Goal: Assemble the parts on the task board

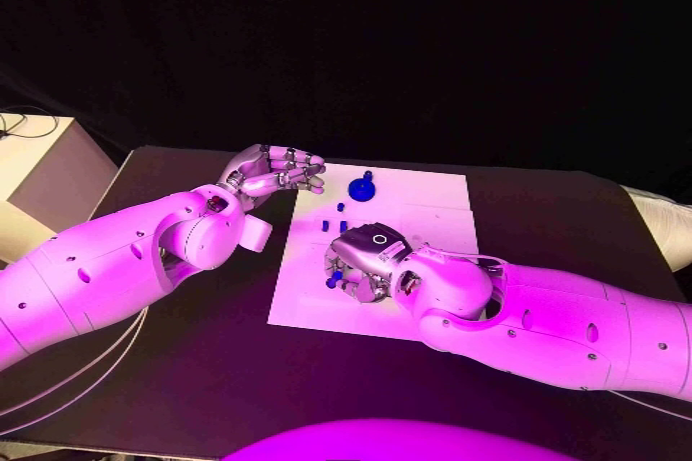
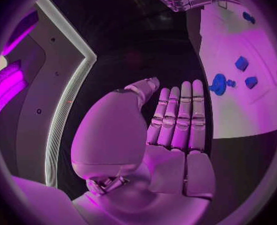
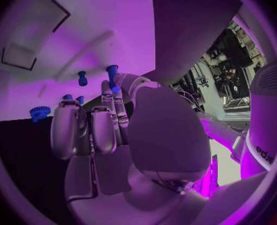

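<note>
The white task board (image 1: pixel 426 206) lies mid-table. My right hand (image 1: pixel 366 262) hovers over its near left part, and a blue peg (image 3: pixel 113 76) stands pinched between its thumb and a fingertip (image 3: pixel 107 89). A second peg (image 3: pixel 82 77) stands in the board (image 3: pixel 82 30) just beyond. A blue gear (image 1: pixel 361 189) sits near the far edge, with small blue parts (image 1: pixel 335 223) below it. My left hand (image 1: pixel 274 169) hangs at the board's far left corner and holds nothing; its fingers (image 2: pixel 179 115) lie straight, side by side.
A pale box (image 1: pixel 36 171) stands at the table's left edge with cables (image 1: pixel 18 123) on it. In the left wrist view the gear (image 2: pixel 218 83) and two blue blocks (image 2: pixel 246 72) lie on the board (image 2: pixel 238 115) to the right of the fingers. Bare black table (image 1: pixel 202 321) surrounds the board.
</note>
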